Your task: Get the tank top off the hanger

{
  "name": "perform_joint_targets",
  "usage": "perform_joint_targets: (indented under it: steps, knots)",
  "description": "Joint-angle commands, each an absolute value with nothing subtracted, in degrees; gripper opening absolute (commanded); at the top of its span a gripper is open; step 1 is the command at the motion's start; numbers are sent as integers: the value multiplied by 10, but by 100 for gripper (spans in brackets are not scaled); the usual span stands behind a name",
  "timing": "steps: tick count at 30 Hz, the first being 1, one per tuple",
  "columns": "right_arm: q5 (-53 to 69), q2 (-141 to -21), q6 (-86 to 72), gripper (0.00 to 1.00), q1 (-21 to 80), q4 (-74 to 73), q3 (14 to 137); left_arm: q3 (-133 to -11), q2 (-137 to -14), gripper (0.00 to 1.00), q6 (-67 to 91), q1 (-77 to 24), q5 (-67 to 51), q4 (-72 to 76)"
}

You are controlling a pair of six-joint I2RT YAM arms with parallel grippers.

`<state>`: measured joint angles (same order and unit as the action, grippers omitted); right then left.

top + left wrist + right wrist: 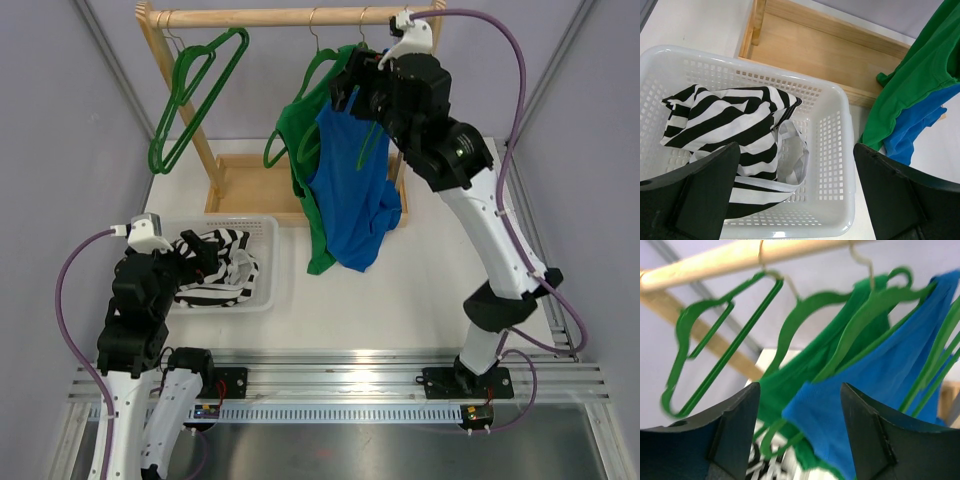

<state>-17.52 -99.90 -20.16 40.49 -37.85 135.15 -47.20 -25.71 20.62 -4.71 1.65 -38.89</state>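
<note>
The blue fabric tank top (350, 190) is hanging on a green plastic hanger (865, 310) from the round wooden rail (280, 17). Its left edge is touching a green shirt (300, 130), and its hem is dangling free above the white table (430, 290). Our right gripper (800, 390) is hovering at its upper edge, fingers apart. Our left gripper (797, 150) is hanging spread wide over the white plastic basket (840, 105).
</note>
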Motion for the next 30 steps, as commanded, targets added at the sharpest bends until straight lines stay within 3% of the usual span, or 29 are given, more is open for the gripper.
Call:
perform_joint_targets:
  steps: [1,12,15,18,30]
  knots:
    - [-283,-1077,-164,71,408,-445,1482,-472,-260,99,205,-48,4,-364]
    - [-367,-1180,-87,58,408,-421,1562,-472,-265,99,195,-48,-35,-359]
    - [-383,-1159,-70,48,408,-401,1533,-473,-265,99,193,-48,-41,-359]
    - [-391,-1150,-56,31,408,-388,1521,-471,-265,99,192,-48,-47,-358]
    - [-336,-1136,-58,32,374,-436,1522,-471,-266,99,192,-48,-53,-357]
